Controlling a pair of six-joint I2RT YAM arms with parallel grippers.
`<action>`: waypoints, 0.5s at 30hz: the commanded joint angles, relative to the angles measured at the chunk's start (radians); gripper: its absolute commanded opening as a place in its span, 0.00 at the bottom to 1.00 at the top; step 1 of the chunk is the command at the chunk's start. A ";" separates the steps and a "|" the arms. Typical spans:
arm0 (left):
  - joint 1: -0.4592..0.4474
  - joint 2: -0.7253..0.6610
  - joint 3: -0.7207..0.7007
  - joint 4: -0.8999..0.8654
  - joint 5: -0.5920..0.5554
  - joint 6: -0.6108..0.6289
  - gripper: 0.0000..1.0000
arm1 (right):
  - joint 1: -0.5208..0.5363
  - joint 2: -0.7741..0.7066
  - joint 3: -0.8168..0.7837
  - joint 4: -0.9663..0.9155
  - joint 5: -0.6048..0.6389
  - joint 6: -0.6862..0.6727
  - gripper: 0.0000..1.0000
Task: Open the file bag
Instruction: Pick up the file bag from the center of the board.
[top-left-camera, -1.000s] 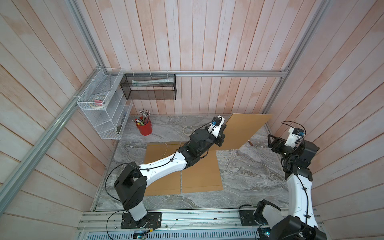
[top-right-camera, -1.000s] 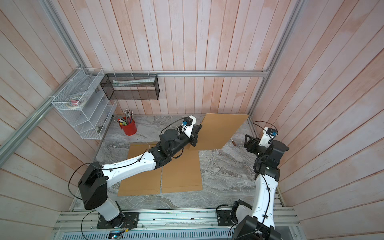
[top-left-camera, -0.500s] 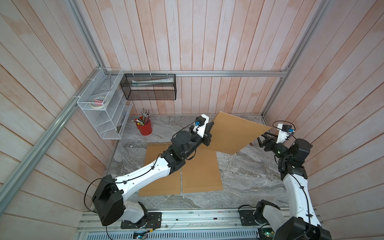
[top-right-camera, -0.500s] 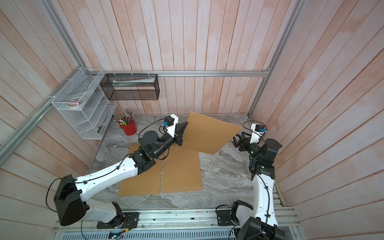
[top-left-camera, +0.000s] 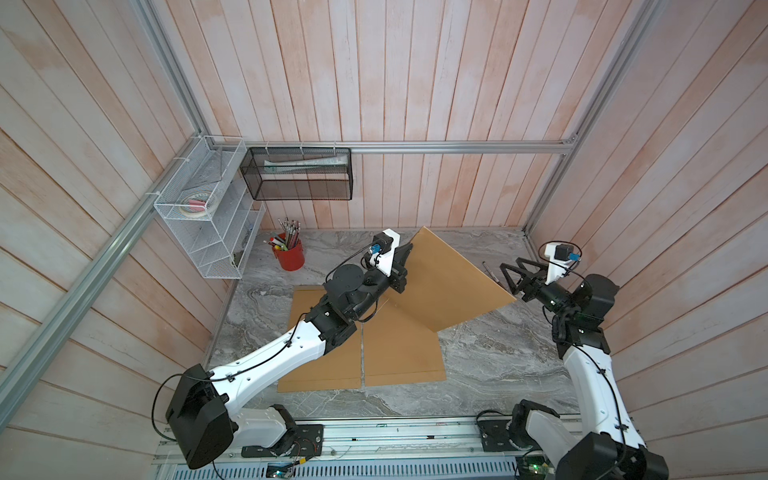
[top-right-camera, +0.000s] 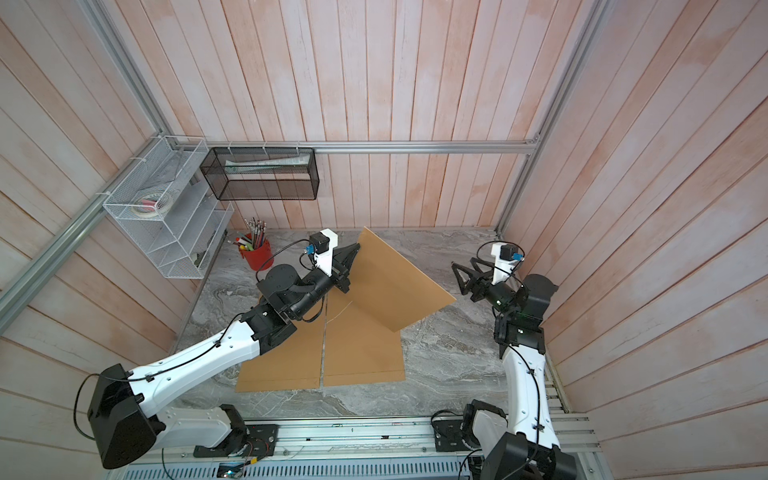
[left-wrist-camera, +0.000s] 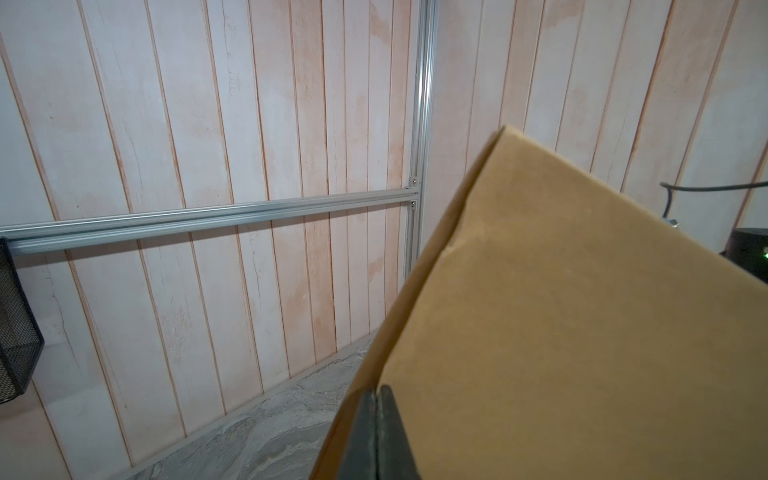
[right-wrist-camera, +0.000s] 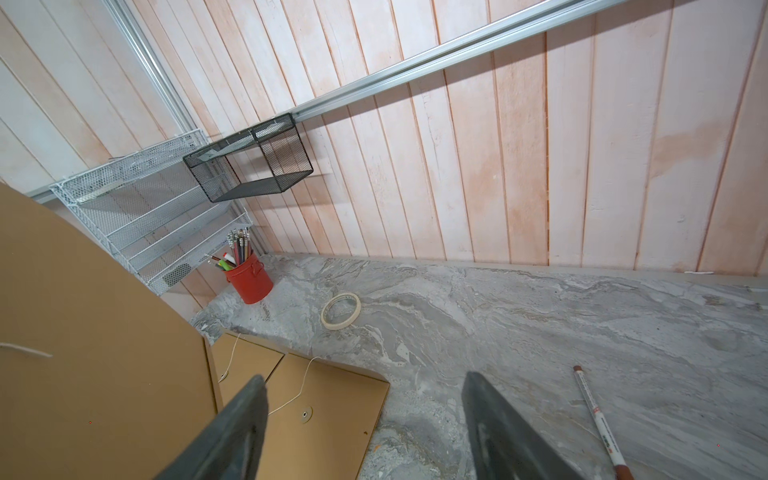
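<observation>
A brown file bag (top-left-camera: 449, 282) (top-right-camera: 395, 282) hangs tilted above the table, one corner high near the back wall. My left gripper (top-left-camera: 405, 253) (top-right-camera: 355, 249) is shut on its left edge; in the left wrist view the jaws (left-wrist-camera: 378, 388) pinch the file bag (left-wrist-camera: 582, 332). My right gripper (top-left-camera: 510, 262) (top-right-camera: 462, 262) stands open just right of the bag's right corner, not touching it. In the right wrist view the open right gripper (right-wrist-camera: 363, 376) holds nothing, and the lifted file bag (right-wrist-camera: 83, 332) fills the side.
Two more brown bags (top-left-camera: 324, 353) (top-left-camera: 403, 353) with string ties lie flat side by side. A red pen cup (top-left-camera: 289, 257), a tape roll (right-wrist-camera: 340, 316) and a marker (right-wrist-camera: 598, 419) sit on the marble. A white wire rack (top-left-camera: 208, 220) and a black mesh basket (top-left-camera: 301, 174) hang on the walls.
My left arm has pulled the held bag leftward and tipped it up steeper. The right gripper has reached in toward the bag's right corner and its jaws have spread wider.
</observation>
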 joint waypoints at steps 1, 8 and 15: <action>0.025 -0.034 -0.014 0.004 0.023 -0.025 0.00 | 0.042 -0.032 0.025 -0.056 -0.021 -0.065 0.76; 0.051 -0.055 -0.007 -0.001 0.026 -0.022 0.00 | 0.117 -0.052 0.026 -0.117 0.028 -0.149 0.78; 0.074 -0.071 0.007 -0.014 0.030 -0.016 0.00 | 0.142 -0.052 0.025 -0.129 0.026 -0.174 0.78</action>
